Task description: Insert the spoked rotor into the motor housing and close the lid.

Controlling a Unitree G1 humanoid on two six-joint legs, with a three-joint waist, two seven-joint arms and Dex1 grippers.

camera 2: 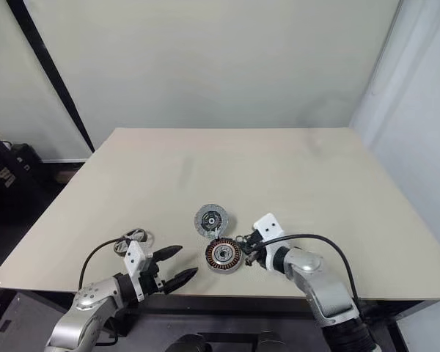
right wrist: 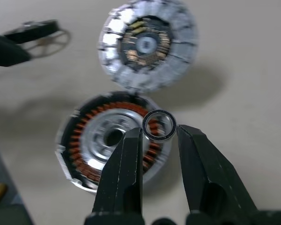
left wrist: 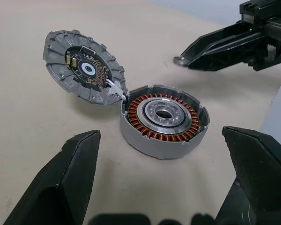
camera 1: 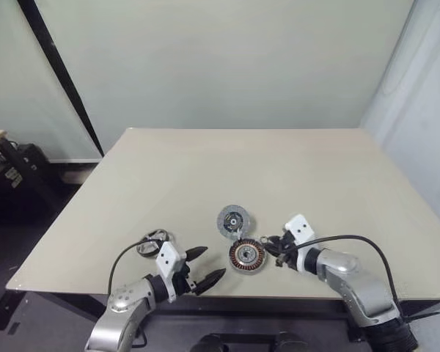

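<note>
The motor housing (camera 1: pixel 247 256) stands open near the table's front edge, showing its copper windings and silvery centre. The lid (camera 1: pixel 234 220) lies just behind it, touching its rim, inner face up. My right gripper (right wrist: pixel 159 132) is shut on a small dark ring (right wrist: pixel 159 125) and holds it just above the housing's right side. My left gripper (camera 1: pixel 211 262) stands open to the left of the housing, its fingers pointing at it with nothing between them. The spoked rotor (camera 1: pixel 153 242) lies on the table behind my left hand.
The beige table (camera 1: pixel 242 169) stretches far back behind the parts. Its front edge runs close below both hands. A black cable (camera 1: pixel 352 239) loops over my right forearm. Dark equipment (camera 1: pixel 11 172) stands off the table at the far left.
</note>
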